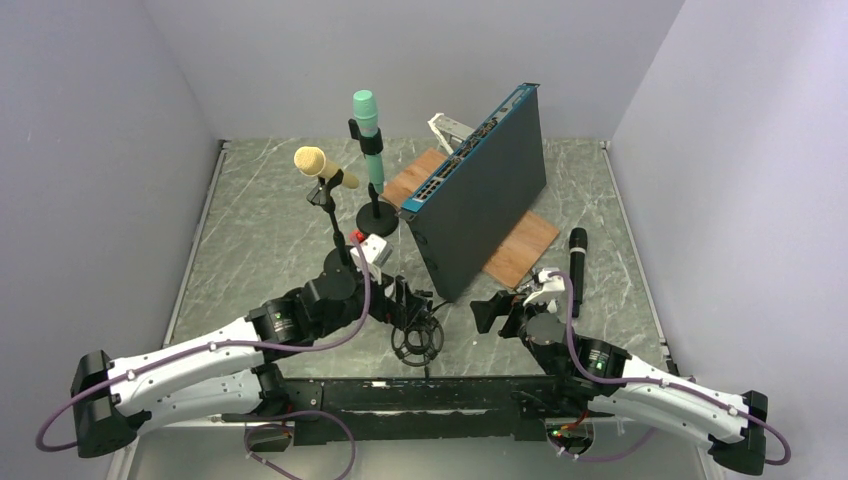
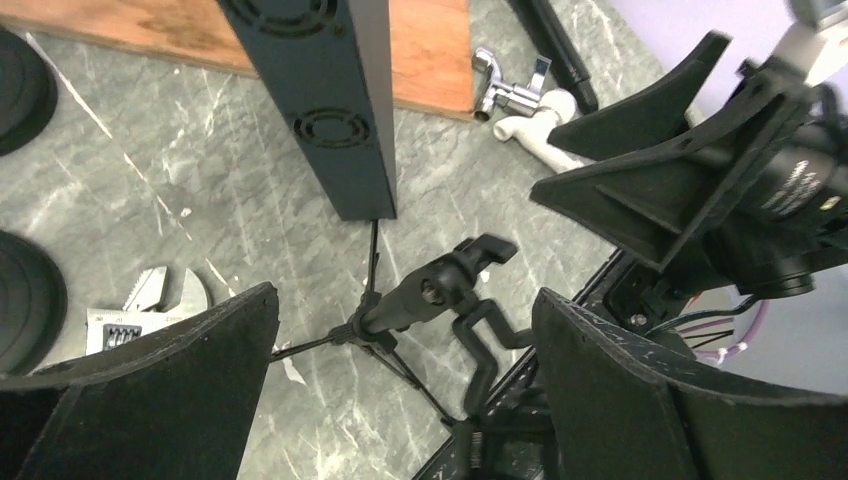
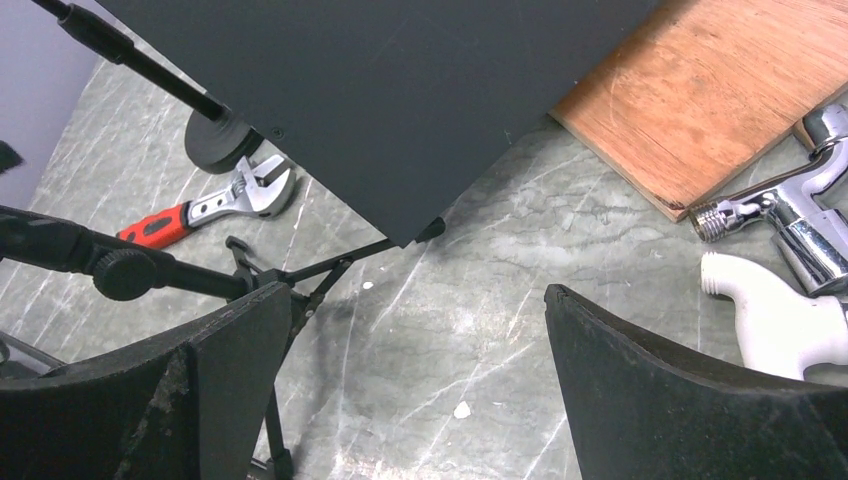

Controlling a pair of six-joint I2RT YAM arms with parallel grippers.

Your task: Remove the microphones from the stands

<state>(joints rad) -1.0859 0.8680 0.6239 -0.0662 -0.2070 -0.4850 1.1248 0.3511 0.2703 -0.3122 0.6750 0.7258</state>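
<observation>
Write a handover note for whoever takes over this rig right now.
Left hand: open, empty, facing the small tripod stand, whose clip holds nothing.
Right hand: open, empty.
Black microphone lies on the table near the Right hand.
Teal microphone and cream microphone sit in tall stands.
Done: the black one appears already off.
Left: possibly nothing; check whether the other two must come off.

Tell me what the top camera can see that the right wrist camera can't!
Only the top view shows the green microphone and tan microphone raised above the table, and the black microphone lying on it. Only the right wrist view clearly shows the chrome tap and white pipe piece. Both show the big black box, the wooden board and that marbled table.
</observation>
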